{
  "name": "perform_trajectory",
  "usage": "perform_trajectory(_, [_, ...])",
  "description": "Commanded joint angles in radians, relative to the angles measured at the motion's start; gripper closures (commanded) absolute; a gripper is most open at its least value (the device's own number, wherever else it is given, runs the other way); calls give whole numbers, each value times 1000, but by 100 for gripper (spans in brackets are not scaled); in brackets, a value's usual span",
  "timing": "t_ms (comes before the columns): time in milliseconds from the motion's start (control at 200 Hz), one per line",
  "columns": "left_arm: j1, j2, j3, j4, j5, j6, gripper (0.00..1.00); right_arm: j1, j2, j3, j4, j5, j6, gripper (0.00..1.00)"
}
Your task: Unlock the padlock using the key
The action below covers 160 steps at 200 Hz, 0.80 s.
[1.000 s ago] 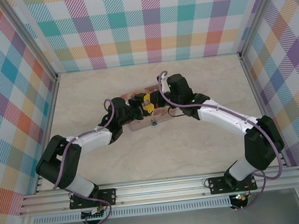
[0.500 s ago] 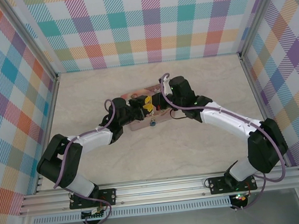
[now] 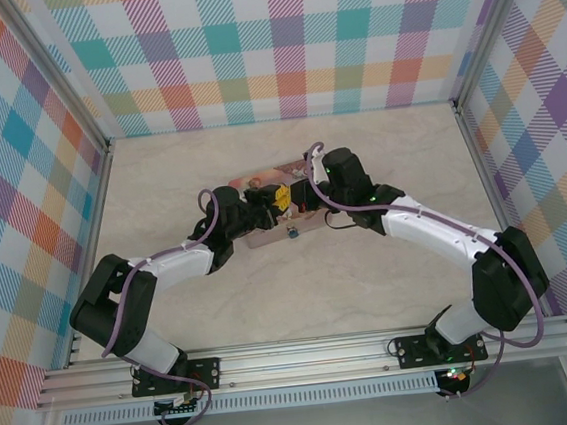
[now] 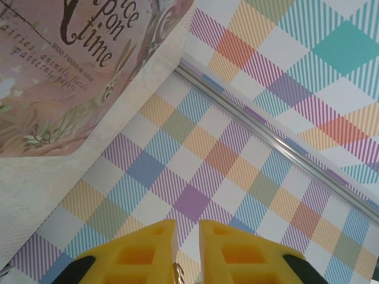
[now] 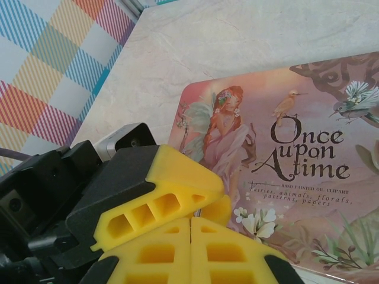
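Left tool has narrowed to a slit around a thin metal loop; whether that is the key, I cannot tell. Right tool is pressed shut above the pink tin. The padlock lies unmoved at the tin's near edge. The step is likely securing the key; next it needs lining up with the keyhole.
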Motion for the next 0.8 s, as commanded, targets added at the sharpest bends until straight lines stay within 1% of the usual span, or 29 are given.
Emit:
perform_trajectory(0, [-10, 14, -11, 59, -9, -96, 84, 6, -38, -13, 22, 8, 16, 99])
perform_trajectory(145, [-10, 16, -11, 60, -8, -96, 88, 7, -36, -14, 17, 11, 15, 99])
perform_trajectory(310, [-10, 17, -10, 62, -7, -89, 95, 6, -35, -17, 14, 15, 15, 98])
perform_trajectory(410, [-10, 16, -6, 53, -10, -58, 100, 6, -48, -26, 12, 27, 13, 97])
perform_trajectory(460, [-10, 12, 1, 39, -16, -20, 100, 4, -59, -31, 11, 28, 7, 96])
perform_trajectory(495, [-11, 5, 8, 31, -25, 23, 100, 1, -71, -38, 10, 23, -2, 95])
perform_trajectory(575, [-10, -15, 50, -22, -41, 185, 100, -20, -104, -60, 18, -8, -17, 90])
perform_trajectory(645, [-10, -39, 95, -106, -55, 338, 100, -57, -148, -97, 45, -67, -16, 81])
perform_trajectory(705, [-10, -69, 125, -167, -79, 506, 100, -92, -181, -122, 72, -133, -13, 74])
perform_trajectory(795, [-12, -124, 163, -250, -115, 724, 100, -159, -226, -152, 116, -275, -10, 59])
